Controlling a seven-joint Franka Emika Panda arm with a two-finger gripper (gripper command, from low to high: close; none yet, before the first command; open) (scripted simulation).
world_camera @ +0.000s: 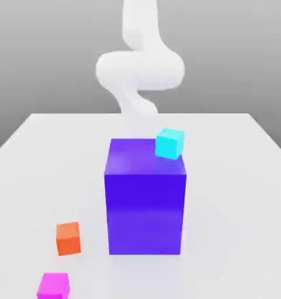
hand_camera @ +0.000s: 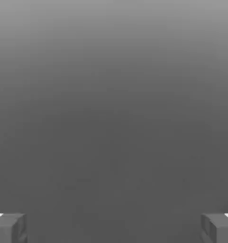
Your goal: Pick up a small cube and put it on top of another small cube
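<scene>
Small cyan cube [world_camera: 169, 143]: likely light, rigid; best pinched across flat opposite faces. Gripper [hand_camera: 114, 228] jaws spread, empty.

tabletop [world_camera: 236, 175]: smooth, matt white
big block [world_camera: 145, 204]: glossy, smooth blue-violet
small cubes: smooth, matt
arm [world_camera: 139, 70]: smooth, white

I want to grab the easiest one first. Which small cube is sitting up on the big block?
The cyan cube: it rests on the purple block, at its far corner. The orange cube and magenta cube lie on the table.
</scene>
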